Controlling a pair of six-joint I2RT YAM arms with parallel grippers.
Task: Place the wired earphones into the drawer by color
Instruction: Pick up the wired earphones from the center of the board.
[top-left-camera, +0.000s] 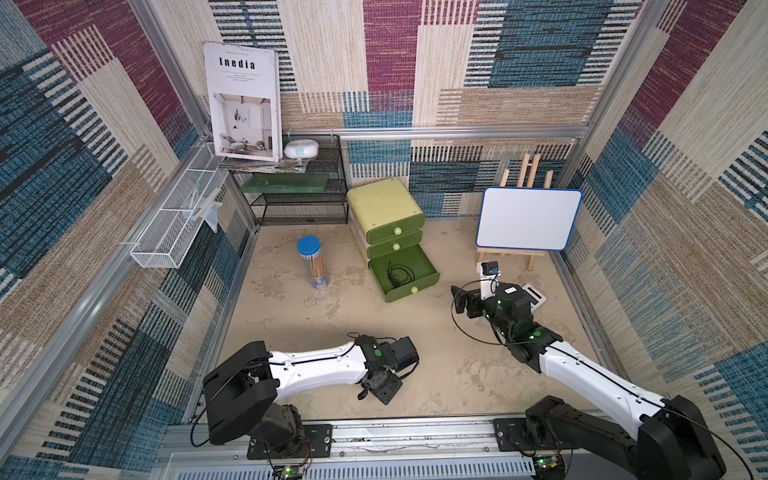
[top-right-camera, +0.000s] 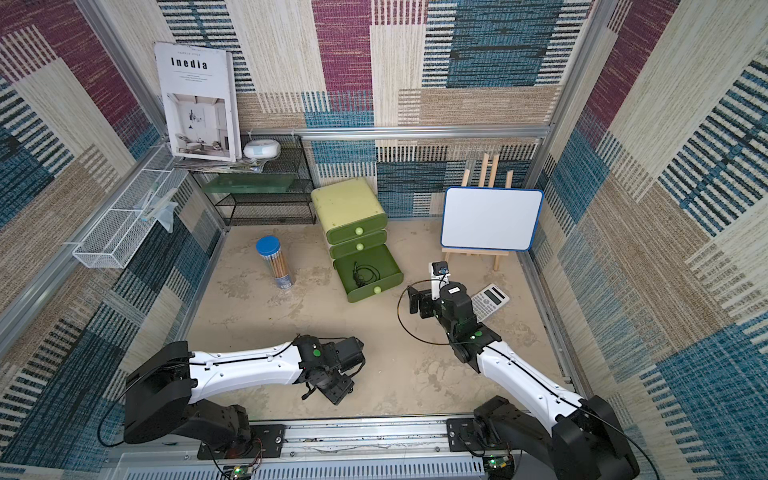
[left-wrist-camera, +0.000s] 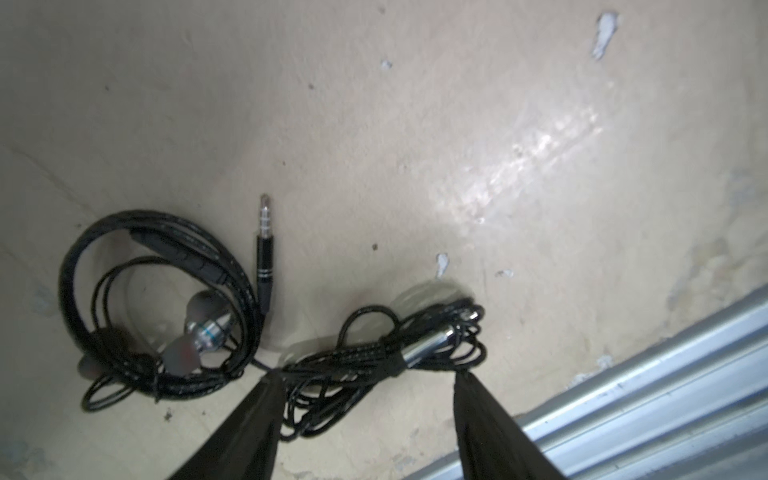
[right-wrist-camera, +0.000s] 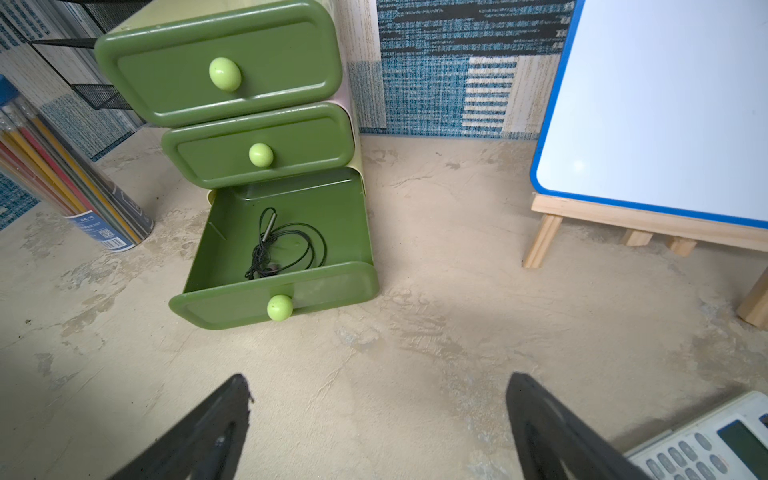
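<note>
1. A beige, mottled tabletop (left-wrist-camera: 374, 124) is enclosed by woven patchwork panels (top-left-camera: 390, 62). A metal rail (left-wrist-camera: 665, 374) runs along its near edge.
2. Nearest, beside that rail, the left gripper (left-wrist-camera: 368, 374) is set low over a black earphone bundle (left-wrist-camera: 386, 353). Its jaws stand apart, one on either side, and nothing is gripped yet.
3. Just beside it a second black bundle (left-wrist-camera: 158, 299) lies coiled with its jack plug (left-wrist-camera: 264, 245) free. Whether the two cables are entangled cannot be told.
4. The bundle is judged light, limp and prone to snagging. It is best taken at the wrapped middle, where the strands are bound, so that few loops trail.
5. Farther out, the right gripper (right-wrist-camera: 378, 376) is held wide and empty over bare table, near a calculator (right-wrist-camera: 706, 440).
6. Beyond, the bottom drawer (right-wrist-camera: 224, 307) of the green unit (top-left-camera: 382, 203) is pulled out, with one black earphone (right-wrist-camera: 286, 245) inside. The top drawer (right-wrist-camera: 166, 75) and middle drawer (right-wrist-camera: 208, 153) are closed.
7. No white or red earphones are seen.
</note>
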